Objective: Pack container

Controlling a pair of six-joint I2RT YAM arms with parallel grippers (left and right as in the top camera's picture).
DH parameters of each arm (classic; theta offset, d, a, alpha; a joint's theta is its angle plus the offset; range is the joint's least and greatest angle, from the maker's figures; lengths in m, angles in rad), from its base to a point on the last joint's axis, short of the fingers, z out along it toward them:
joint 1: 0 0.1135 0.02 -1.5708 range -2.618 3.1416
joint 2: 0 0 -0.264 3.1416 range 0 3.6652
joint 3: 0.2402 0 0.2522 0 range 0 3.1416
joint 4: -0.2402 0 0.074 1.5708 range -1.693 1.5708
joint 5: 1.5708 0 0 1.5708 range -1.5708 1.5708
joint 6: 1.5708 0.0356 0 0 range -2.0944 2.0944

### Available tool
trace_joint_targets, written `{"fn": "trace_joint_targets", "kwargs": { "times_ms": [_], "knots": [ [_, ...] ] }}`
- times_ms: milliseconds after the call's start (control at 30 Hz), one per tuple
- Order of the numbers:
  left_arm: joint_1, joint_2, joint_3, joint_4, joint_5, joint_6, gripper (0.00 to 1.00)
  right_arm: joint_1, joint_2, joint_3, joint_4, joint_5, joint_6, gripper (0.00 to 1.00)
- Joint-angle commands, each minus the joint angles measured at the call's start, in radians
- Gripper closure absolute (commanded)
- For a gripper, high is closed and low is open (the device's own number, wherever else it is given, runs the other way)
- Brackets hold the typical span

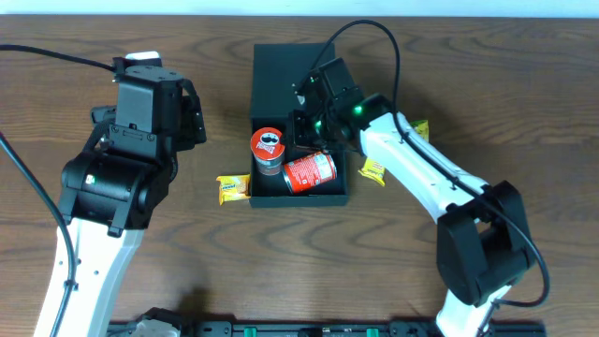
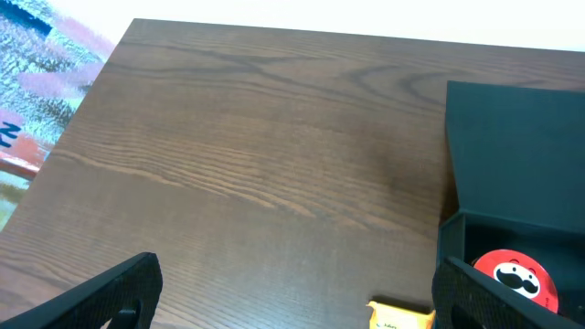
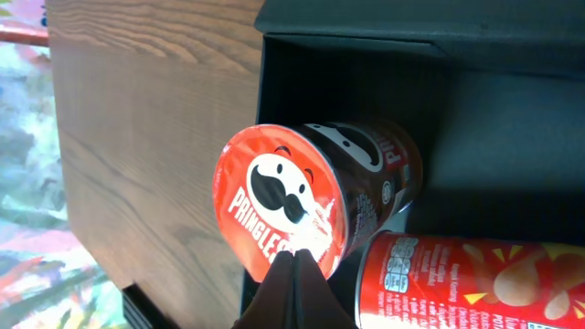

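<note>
– Container (image 1: 298,198), the dark teal-black matte square-cornered rigid box: where is it?
– Middle of the dark brown wood-grain table (image 1: 524,94), a bit toward the far edge. Its hinged flap lid (image 1: 281,75) is open and folded back flat on the far side.
– What's inside?
– Two red cylindrical Pringles snack cans. The upright can (image 1: 267,145) stands in the left part, its red top with the moustached face up. The lying can (image 1: 310,171) is on its side just beside it, along the near wall. Can't tell if the two touch.
– Anything outside the box?
– One small yellow packet (image 1: 232,188) lies on the table by the box's near left corner. A second yellow packet (image 1: 372,169) sits just off the right wall. A third yellow scrap (image 1: 418,127) peeks out beside the right arm, mostly hidden.
– Right gripper?
– Right gripper (image 3: 294,274) is clenched, fingers pressed together with nothing between them. It hangs over the open box. In the wrist view its tip sits at the rim of the upright can's top; can't tell if it makes contact.
– Left gripper?
– Left gripper (image 2: 299,270) is spread wide and empty, over bare table to the left of the container, not touching it. The wrist view shows both dark fingers at the bottom corners, with wood grain between them.
</note>
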Motion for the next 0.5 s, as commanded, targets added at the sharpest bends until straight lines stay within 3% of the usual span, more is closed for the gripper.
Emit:
{"fn": "trace_joint_targets", "kwargs": {
  "times_ms": [0,467],
  "knots": [
    [0.002,0.007,0.015,0.001,-0.001,-0.012,0.05,0.015,0.013,-0.001,-0.004,0.031,-0.016,0.98],
    [0.002,0.007,0.015,0.001,-0.001,-0.012,0.05,0.036,0.063,-0.003,0.020,0.056,-0.016,0.98]
  ]
}}
